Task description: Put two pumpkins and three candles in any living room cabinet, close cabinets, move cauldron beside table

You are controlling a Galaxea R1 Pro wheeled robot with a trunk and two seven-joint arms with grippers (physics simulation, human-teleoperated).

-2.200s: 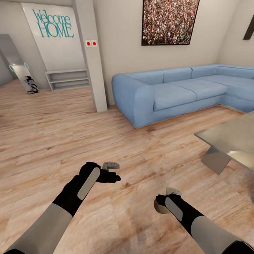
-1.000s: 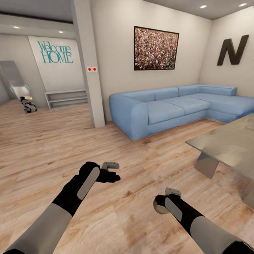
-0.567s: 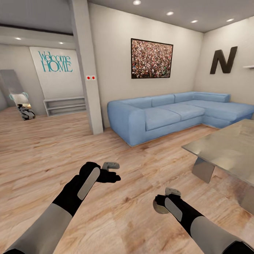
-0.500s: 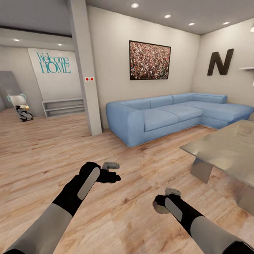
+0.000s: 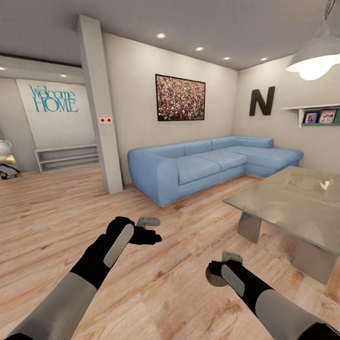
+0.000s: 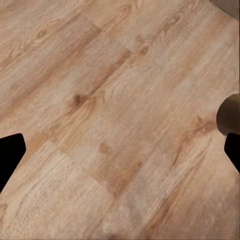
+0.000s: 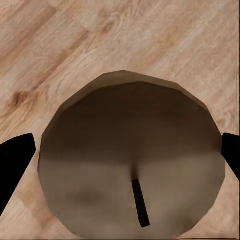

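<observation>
Head view: living room with a blue sectional sofa [image 5: 209, 163], a grey pillar [image 5: 99, 113] and a plank wood floor [image 5: 54, 218]. The table [image 5: 298, 204], glass top on an angled grey base, sits at the right, ahead of the right arm and well apart from both grippers.

Left gripper [image 5: 153, 235] hangs over bare floor with nothing between its fingers. In the left wrist view the two dark fingertips [image 6: 10, 155] sit at opposite edges with floor between them, so the jaws are spread wide.

Right gripper [image 5: 220, 270] has a round brownish thing [image 7: 131, 160] directly below it. In the right wrist view that thing spans nearly the whole gap between the fingertips. It stays with the gripper across the head views while the room shifts, so it is held. Can't identify the thing; it reads as a brown disc with a short dark mark.
</observation>
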